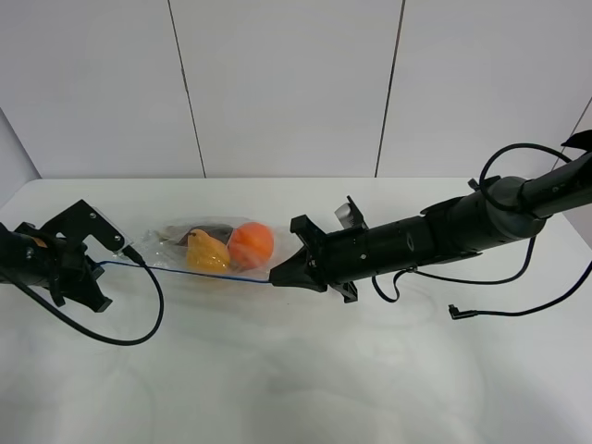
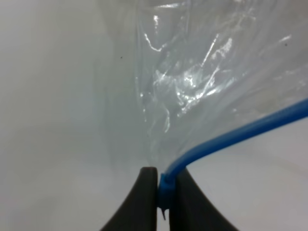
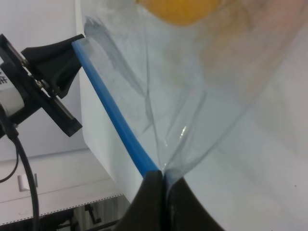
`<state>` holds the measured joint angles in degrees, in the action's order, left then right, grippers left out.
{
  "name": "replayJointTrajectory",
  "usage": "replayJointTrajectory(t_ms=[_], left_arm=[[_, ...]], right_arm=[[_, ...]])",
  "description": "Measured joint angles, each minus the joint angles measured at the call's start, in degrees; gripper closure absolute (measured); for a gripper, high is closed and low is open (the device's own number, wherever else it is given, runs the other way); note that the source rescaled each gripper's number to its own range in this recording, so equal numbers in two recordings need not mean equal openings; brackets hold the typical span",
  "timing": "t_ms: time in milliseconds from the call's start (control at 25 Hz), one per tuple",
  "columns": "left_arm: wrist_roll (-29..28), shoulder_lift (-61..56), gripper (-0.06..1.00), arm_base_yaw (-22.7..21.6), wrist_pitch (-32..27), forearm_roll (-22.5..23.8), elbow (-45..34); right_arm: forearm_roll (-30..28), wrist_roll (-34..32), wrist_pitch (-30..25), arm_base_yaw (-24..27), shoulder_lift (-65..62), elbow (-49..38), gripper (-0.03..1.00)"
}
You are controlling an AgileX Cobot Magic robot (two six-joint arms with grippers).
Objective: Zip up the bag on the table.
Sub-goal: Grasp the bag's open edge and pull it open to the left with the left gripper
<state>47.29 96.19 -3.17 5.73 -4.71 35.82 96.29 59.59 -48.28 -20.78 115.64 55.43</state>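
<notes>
The clear crinkly bag (image 1: 199,242) lies on the white table (image 1: 296,370), with a yellow fruit (image 1: 206,252) and an orange fruit (image 1: 251,244) inside. Its blue zip strip (image 1: 185,269) runs taut between my two grippers. My left gripper (image 1: 95,268) is shut on the strip's left end; the left wrist view shows the strip (image 2: 231,137) pinched between the fingertips (image 2: 147,192). My right gripper (image 1: 276,275) is shut on the strip's right end; the right wrist view shows the strip (image 3: 118,122) running from its tips to the left gripper (image 3: 72,45).
A black cable (image 1: 139,314) loops on the table by the left arm. Another cable with a loose plug (image 1: 458,313) lies below the right arm. The white wall stands behind the table's far edge.
</notes>
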Motion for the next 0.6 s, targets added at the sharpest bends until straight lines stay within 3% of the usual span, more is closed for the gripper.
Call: replayJointTrajectory(t_ms=[600], left_arm=[[-0.1,0.0,0.93,-0.8,-0.3,0.0,0.0]], right_arm=[[0.4,0.0,-0.5,0.2,0.0,0.0,0.97]])
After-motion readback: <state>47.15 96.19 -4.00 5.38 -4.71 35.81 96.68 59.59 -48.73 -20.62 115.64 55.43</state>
